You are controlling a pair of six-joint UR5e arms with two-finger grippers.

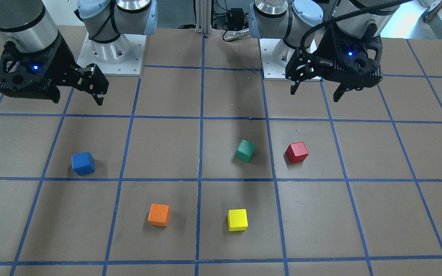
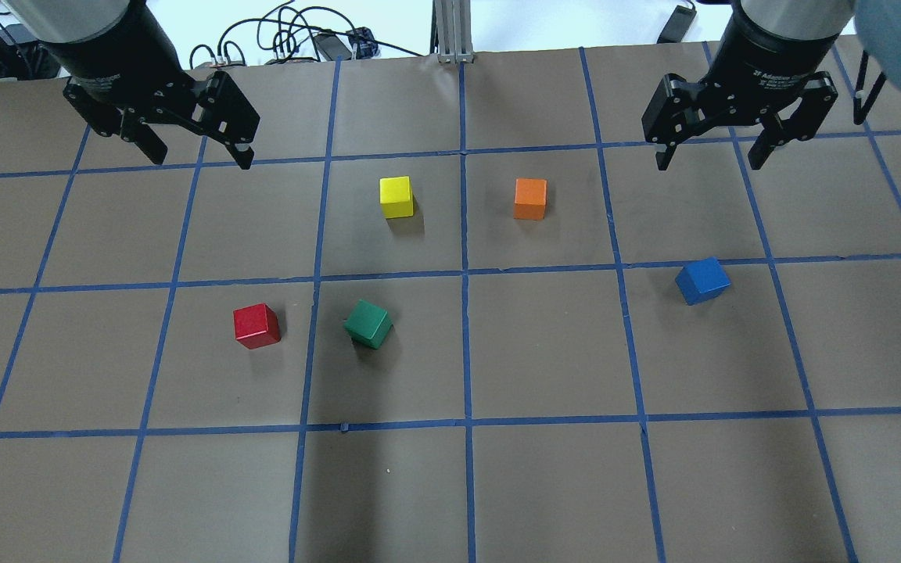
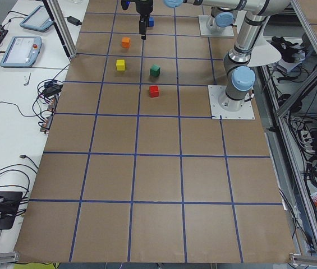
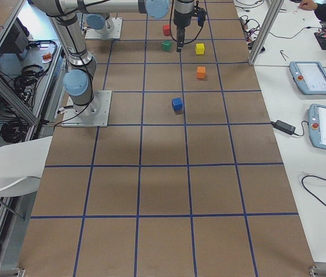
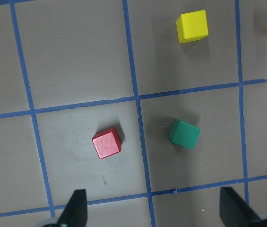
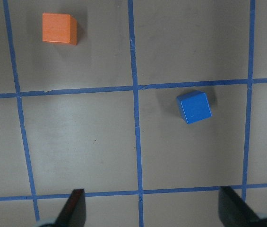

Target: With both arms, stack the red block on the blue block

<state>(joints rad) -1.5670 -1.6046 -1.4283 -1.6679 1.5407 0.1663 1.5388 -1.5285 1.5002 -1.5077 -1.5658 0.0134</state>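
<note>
Left gripper [image 2: 200,156]: fingers spread wide, gripping nothing, raised over table [image 2: 544,352]. Right gripper [image 2: 708,160]: likewise spread wide, gripping nothing, raised.

Red block [image 2: 256,326]: flat on table on left-arm side, seen ahead of the fingertips in left wrist view, untouched. Green block [image 2: 367,324]: near it, across one tape line [image 2: 312,344], turned askew to the grid.

Blue block [image 2: 701,281]: flat on table on right-arm side, alone in its square, slightly askew, well apart from red block.

Yellow block [image 2: 396,197], orange block [image 2: 530,199]: farther row, either side of centre line, apart.
</note>
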